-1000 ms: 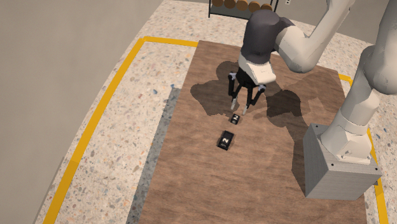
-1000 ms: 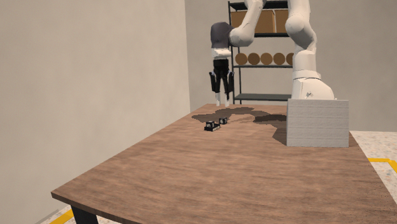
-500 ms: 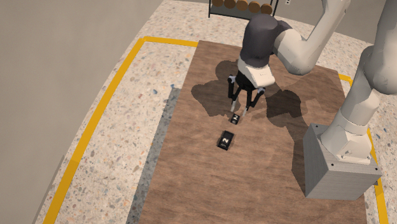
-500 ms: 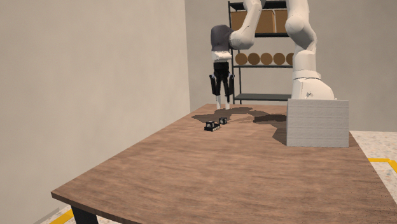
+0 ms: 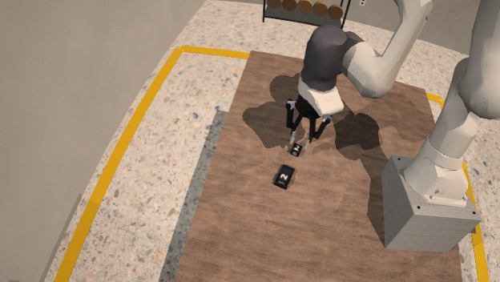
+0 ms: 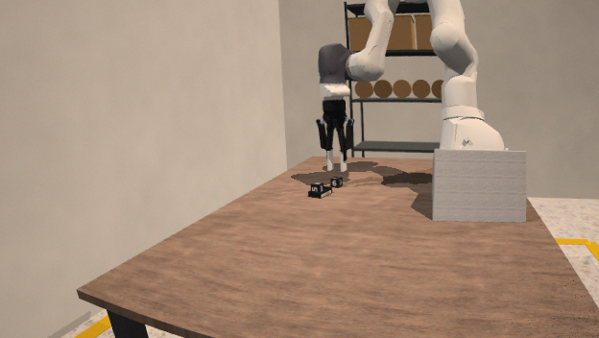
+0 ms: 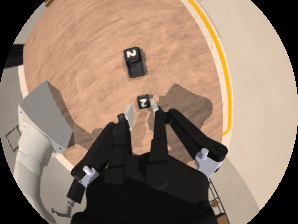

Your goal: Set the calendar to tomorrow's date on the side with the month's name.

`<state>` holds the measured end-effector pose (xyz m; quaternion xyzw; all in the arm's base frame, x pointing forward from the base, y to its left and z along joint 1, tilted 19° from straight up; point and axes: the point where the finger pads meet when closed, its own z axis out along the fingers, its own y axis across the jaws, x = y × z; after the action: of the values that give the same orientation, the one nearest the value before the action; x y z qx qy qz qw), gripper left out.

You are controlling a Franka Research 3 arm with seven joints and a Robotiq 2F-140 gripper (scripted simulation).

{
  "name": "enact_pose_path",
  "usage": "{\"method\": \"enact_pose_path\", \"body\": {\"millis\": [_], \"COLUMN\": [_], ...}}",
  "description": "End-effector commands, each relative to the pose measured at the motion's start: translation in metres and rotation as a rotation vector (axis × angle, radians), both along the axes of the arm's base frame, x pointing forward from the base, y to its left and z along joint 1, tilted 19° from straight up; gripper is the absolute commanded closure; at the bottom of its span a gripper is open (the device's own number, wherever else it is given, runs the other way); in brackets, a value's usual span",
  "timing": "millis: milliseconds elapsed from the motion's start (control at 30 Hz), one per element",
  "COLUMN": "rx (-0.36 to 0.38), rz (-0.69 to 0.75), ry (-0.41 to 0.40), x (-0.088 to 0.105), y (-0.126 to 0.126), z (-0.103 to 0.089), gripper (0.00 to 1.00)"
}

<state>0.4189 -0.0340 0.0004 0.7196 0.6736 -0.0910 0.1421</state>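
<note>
Top view puts the tray (image 5: 280, 185) (image 6: 313, 195) (image 7: 136, 70) on the table (image 5: 320, 240) (image 6: 336, 264) (image 7: 90, 50), one cube (image 5: 284, 175) (image 6: 317, 187) (image 7: 132, 54) at one end, 2 on top. Exterior shows a 5 on that cube's side; the pale lettering along the tray's side is too small to read. Wrist view: other end of tray bare.

Loose cube (image 5: 296, 150) (image 6: 336, 181) (image 7: 143, 102) is on the table near the tray, well off it, 6 on one side in exterior.

Gripper (image 5: 300, 141) (image 6: 336, 168) (image 7: 142, 106) points down above and just beside the loose cube, fingers partly open, nothing held.

Arm's mounting block (image 5: 433, 232) (image 6: 480, 192) (image 7: 40, 105) is well apart from both cubes. Shelf unit (image 6: 398, 146) stands beyond the table.
</note>
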Motion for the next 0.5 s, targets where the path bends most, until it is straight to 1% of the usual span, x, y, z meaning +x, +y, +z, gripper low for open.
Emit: {"method": "enact_pose_path", "body": {"millis": [0,467], "rx": [0.003,0.003], "rz": [-0.022,-0.022], "ry": [-0.018,-0.018], "x": [0.003,0.004], "y": [-0.001,-0.005], "z": [-0.004,-0.014], "gripper": [0.72,0.72]}}
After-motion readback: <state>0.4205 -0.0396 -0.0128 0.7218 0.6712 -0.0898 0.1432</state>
